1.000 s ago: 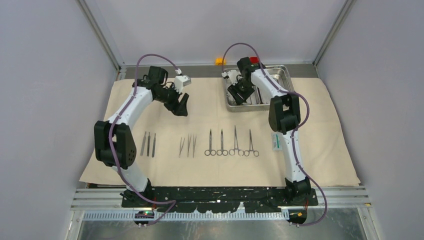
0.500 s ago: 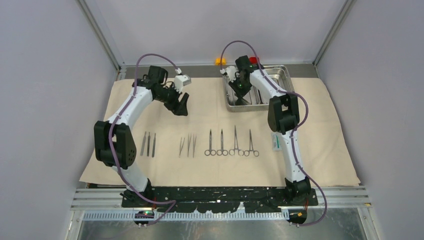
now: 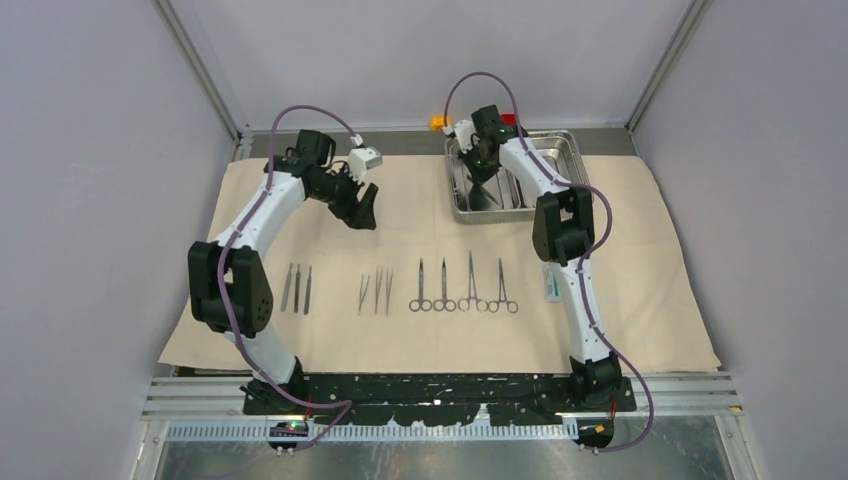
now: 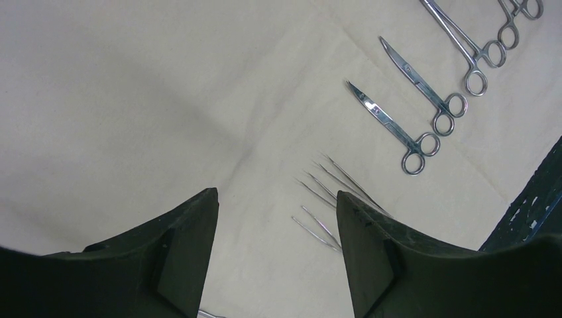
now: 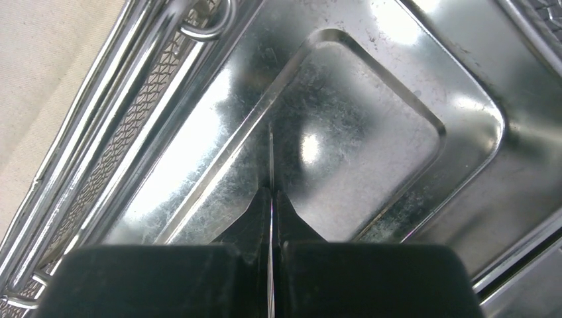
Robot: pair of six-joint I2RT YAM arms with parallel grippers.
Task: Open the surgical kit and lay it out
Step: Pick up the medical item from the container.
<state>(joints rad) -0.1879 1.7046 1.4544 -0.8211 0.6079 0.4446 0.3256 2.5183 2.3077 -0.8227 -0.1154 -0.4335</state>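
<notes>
Overhead, the right arm rises from its base at the near edge of the table to a bent elbow above the beige cloth (image 3: pixel 400 245). Its forearm runs far and leftward over the steel tray (image 3: pixel 572 150), and the wrist tips steeply down. The right gripper (image 3: pixel 479 176) points into the left part of the tray, which sits on the cloth at its far edge, right of centre. In the wrist view the right gripper (image 5: pixel 270 193) has its fingers pressed together low over the tray's (image 5: pixel 391 139) shiny floor. A hair-thin line runs along their seam and out past the tips; whether it is a held thing I cannot tell.

The left arm folds at an elbow near the cloth's left edge and reaches far and inward. The left gripper (image 3: pixel 362 212) angles down over bare cloth, spread wide with nothing between its fingers (image 4: pixel 179 238).

Along the cloth's near half lie, left to right, the straight handles (image 3: pixel 297 287), tweezers (image 3: pixel 377 291), ring-handled clamps (image 3: pixel 444 288) and one white and teal packet (image 3: pixel 551 283).
</notes>
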